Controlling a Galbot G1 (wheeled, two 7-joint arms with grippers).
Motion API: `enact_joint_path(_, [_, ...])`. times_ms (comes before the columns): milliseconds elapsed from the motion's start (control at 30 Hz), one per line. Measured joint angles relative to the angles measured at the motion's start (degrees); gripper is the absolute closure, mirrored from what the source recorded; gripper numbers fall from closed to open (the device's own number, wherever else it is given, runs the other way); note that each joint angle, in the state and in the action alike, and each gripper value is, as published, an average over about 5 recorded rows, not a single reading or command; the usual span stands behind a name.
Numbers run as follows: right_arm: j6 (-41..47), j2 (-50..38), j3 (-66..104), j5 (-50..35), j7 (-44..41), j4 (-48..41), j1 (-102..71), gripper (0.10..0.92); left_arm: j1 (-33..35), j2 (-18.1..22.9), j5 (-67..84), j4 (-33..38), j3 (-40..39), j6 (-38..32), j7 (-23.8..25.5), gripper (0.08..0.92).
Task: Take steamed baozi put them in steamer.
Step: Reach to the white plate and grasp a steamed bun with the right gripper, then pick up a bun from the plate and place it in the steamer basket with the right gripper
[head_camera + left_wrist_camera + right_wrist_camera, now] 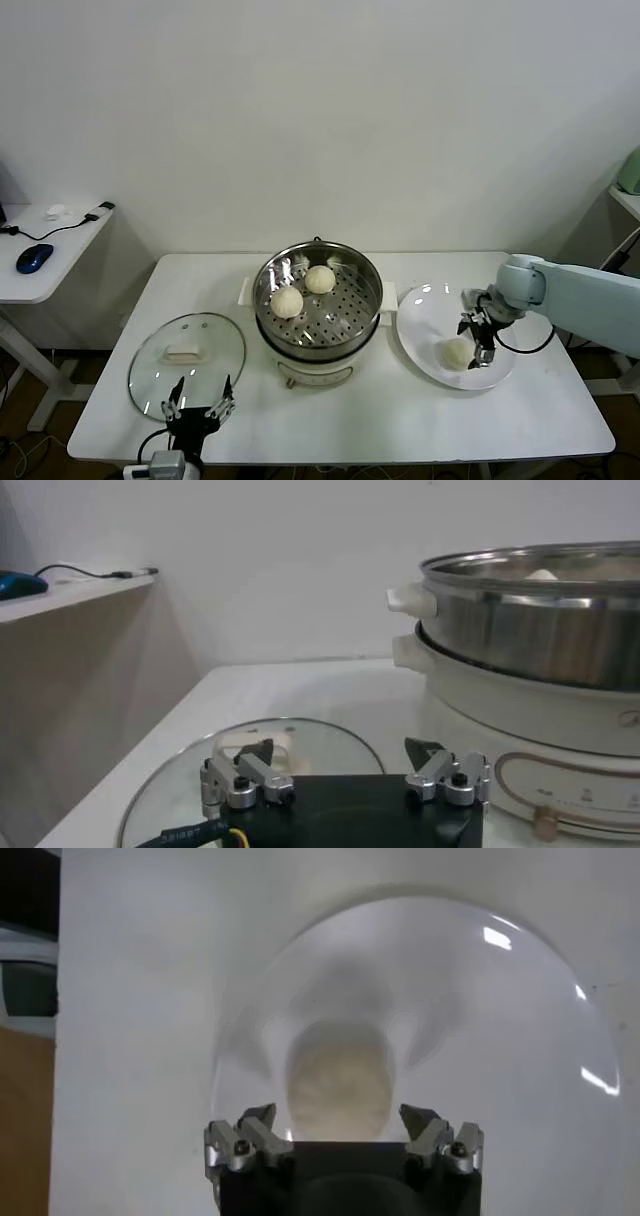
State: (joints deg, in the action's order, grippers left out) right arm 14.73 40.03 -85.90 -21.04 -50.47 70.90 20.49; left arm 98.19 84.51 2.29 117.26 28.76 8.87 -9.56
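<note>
Two cream-white baozi (287,301) (320,279) lie on the perforated tray of the steel steamer (362,312) at the table's middle. A third baozi (456,352) lies on the white plate (430,305) at the right. My right gripper (479,340) is open just above the plate, right beside this baozi. In the right wrist view the baozi (338,1082) sits between and just ahead of the open fingertips (338,1123). My left gripper (198,405) is open and empty near the table's front left edge. A fourth baozi is not in view.
The round glass lid (187,360) with a white knob lies flat left of the steamer, under my left gripper; it also shows in the left wrist view (290,742). A side desk (50,250) with a blue mouse stands at the far left.
</note>
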Motion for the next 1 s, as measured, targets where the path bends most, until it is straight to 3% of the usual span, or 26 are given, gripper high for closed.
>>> enact_joint_path(367, [0.12, 0.74, 1.91, 1.17, 0.73, -0.81, -2.09, 0.349, -0.04, -0.11, -0.03, 0.27, -0.54, 0.08, 0.01, 0.177])
enact_joint_path(700, [-2.69, 2.25, -4.63, -2.68, -2.84, 1.73, 11.43, 0.358, 0.22, -0.63, -0.24, 1.48, -1.11, 0.47, 0.22, 0.177])
enact_joint_path(1000, [-14.06, 13.37, -8.87, -6.60, -8.56, 1.38, 30.37, 0.355, -0.11, -0.28, -0.83, 2.13, -1.51, 0.99, 0.44, 0.177])
